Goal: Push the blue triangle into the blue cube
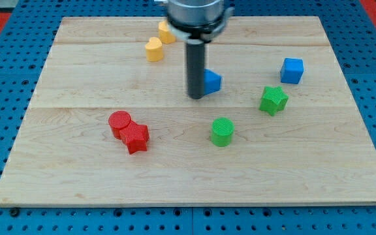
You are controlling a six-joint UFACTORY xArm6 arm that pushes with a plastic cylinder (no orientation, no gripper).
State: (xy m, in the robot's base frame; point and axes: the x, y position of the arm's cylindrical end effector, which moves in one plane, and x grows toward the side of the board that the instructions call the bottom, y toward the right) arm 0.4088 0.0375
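The blue triangle (212,81) lies near the middle of the wooden board, partly hidden behind my rod. My tip (195,96) rests on the board right at the triangle's left side, touching or nearly touching it. The blue cube (292,70) sits toward the view's right, well apart from the triangle.
A green star (273,100) lies below and left of the blue cube. A green cylinder (222,131) is below the triangle. A red cylinder (119,123) and red star (136,138) touch at the lower left. Two yellow blocks (154,49) (166,32) sit at the top.
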